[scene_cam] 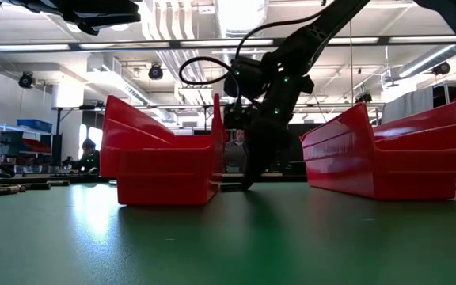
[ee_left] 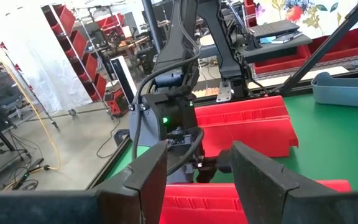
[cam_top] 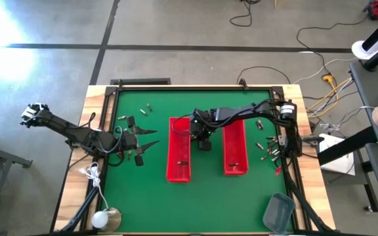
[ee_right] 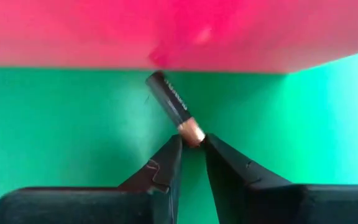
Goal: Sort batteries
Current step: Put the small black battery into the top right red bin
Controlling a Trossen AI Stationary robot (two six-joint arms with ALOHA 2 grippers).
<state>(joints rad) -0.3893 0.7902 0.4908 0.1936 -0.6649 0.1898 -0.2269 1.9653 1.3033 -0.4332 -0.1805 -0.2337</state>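
A small dark battery (ee_right: 173, 107) with a copper end lies on the green mat (cam_top: 149, 190), in the gap between two long red bins (cam_top: 179, 149) (cam_top: 235, 147), right beside the left bin's wall (ee_right: 179, 37). My right gripper (ee_right: 192, 142) (cam_top: 204, 145) slants down into that gap, shut on the battery's copper end. My left gripper (cam_top: 151, 138) (ee_left: 197, 162) hovers open above the table's left part, holding nothing. More batteries (cam_top: 268, 147) lie scattered on the mat at the right, a few (cam_top: 146, 108) at the far left. My right gripper pinches the battery's copper end (ee_right: 192, 132) between its two fingertips (ee_right: 174, 149). The fingers slant down from the table's right side, roughly in line with the battery. The dark end (ee_right: 157, 79) points at the left bin's wall, and the battery looks to lie on the mat.
Each red bin holds a small battery (cam_top: 181, 162) (cam_top: 236, 164). A grey tray (cam_top: 277, 211) sits at the near right corner. A white round object (cam_top: 107, 218) with a cable lies at the near left edge. The gap between the bins is narrow.
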